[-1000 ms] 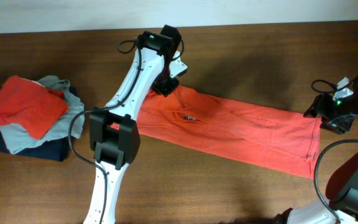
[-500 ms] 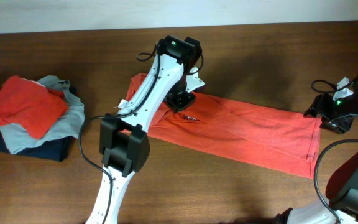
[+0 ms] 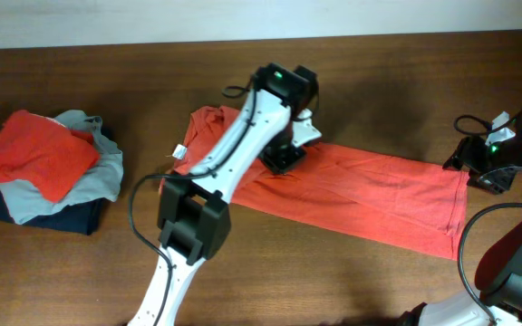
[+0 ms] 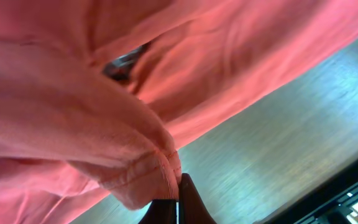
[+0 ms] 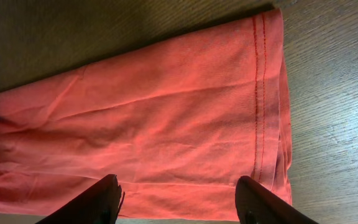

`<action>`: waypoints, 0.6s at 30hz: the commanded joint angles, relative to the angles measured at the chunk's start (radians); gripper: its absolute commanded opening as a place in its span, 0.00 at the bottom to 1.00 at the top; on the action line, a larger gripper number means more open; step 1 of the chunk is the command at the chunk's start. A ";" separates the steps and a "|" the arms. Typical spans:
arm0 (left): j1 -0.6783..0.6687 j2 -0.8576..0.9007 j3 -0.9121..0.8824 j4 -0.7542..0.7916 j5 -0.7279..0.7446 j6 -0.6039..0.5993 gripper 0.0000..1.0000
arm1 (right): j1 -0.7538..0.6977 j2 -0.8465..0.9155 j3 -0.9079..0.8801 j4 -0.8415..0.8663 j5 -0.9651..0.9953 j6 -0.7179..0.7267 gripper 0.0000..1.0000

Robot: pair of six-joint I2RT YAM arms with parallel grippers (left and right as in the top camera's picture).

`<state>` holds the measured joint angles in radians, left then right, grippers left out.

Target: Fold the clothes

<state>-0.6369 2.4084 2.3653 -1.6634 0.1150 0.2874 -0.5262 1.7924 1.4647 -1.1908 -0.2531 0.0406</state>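
At the tips of the left tool [image 4: 178, 210], jaws pressed together and clamped on a bunched, stitched fold of the orange-red T-shirt [image 4: 73, 112]. Just above those tips in the left wrist view, more of the same cloth hanging in loose folds, with a small dark patch of print [image 4: 124, 62] among them. Off to one side of the tool, bare wood-grain worktop [image 4: 291, 137].

From overhead, left tool [image 3: 285, 156] holding up the far edge of the T-shirt [image 3: 370, 195], toward its collar end. Behind the tool, rumpled shoulder cloth and a white neck tag [image 3: 178, 152] at the fabric's edge. Ahead of the tool, the body of the garment laid out as a long flat band across the worktop [image 3: 333, 272], reaching to the other arm.

Around the right tool [image 5: 179, 202], fingers [image 5: 101, 202] spread wide, no cloth caught between them. Beneath and ahead of it, the hemmed end of the T-shirt [image 5: 154, 118], a double row of stitching near one finger. From overhead, right tool [image 3: 480, 167] just beside the far corner of that hem.

Well apart from both tools, beyond the left arm, a pile of clothes [image 3: 48, 177]: an orange-red piece [image 3: 34, 154] on top, a grey-blue piece [image 3: 98, 181] under it, a navy piece [image 3: 53, 217] at the bottom.
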 commanded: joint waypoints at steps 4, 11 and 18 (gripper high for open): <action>-0.021 -0.038 -0.049 0.005 -0.028 -0.010 0.22 | 0.003 -0.019 0.009 0.002 -0.005 -0.010 0.65; 0.045 -0.069 0.014 0.026 -0.245 -0.067 0.55 | 0.003 -0.019 0.009 0.009 -0.005 -0.010 0.65; 0.209 -0.043 0.035 0.384 -0.247 -0.063 0.53 | 0.003 -0.019 0.009 0.008 -0.005 -0.007 0.65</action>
<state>-0.4965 2.3814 2.3859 -1.3705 -0.1009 0.2367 -0.5262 1.7924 1.4647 -1.1797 -0.2531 0.0406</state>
